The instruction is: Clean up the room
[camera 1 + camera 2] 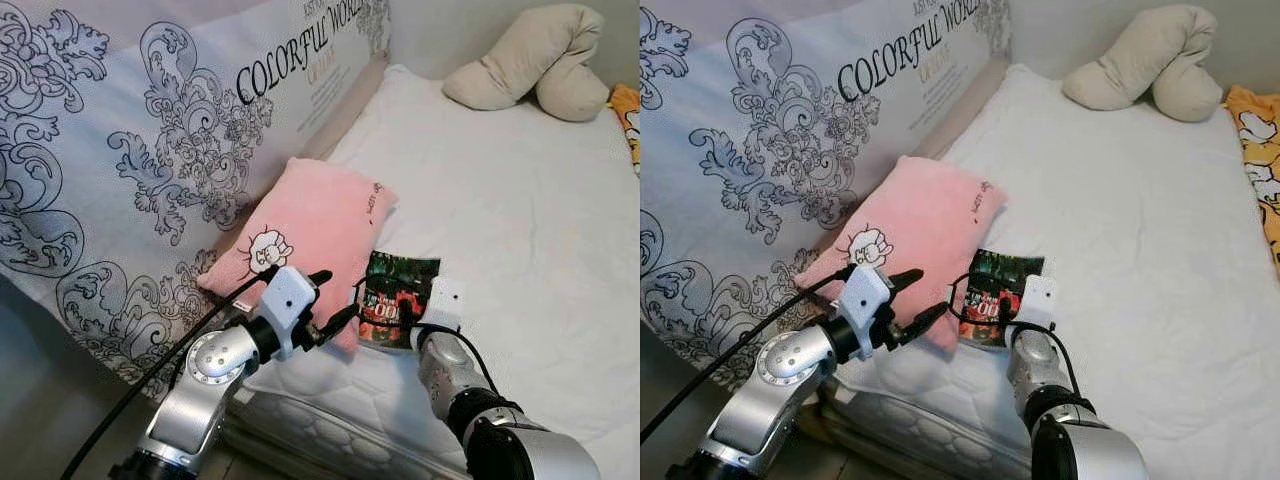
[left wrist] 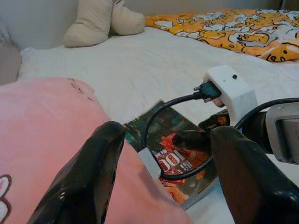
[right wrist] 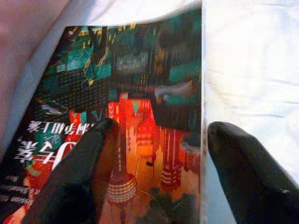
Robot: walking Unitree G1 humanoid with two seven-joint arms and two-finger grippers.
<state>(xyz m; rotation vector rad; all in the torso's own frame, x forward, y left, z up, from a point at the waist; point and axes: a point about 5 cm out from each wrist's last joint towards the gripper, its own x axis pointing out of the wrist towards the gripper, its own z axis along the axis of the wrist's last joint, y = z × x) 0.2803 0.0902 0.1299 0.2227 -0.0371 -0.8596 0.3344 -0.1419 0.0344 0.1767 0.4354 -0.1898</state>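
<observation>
On the bed [image 1: 520, 200], both end effectors work near a magazine [image 1: 398, 298].
Beside the pink pillow [image 1: 310, 225], the right end effector [image 3: 156, 154] spreads apart over the magazine's cover; the left end effector [image 1: 335, 300] gapes open at the pillow's edge.

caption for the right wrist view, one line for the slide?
Right gripper, fingers open, poised over a green-and-red book lying on the white mattress beside a pink pillow.

White bed [image 1: 520, 210], pink pillow [image 1: 305, 235], book [image 1: 398, 295], beige cushion [image 1: 535, 60], orange blanket [image 2: 233, 28]
</observation>
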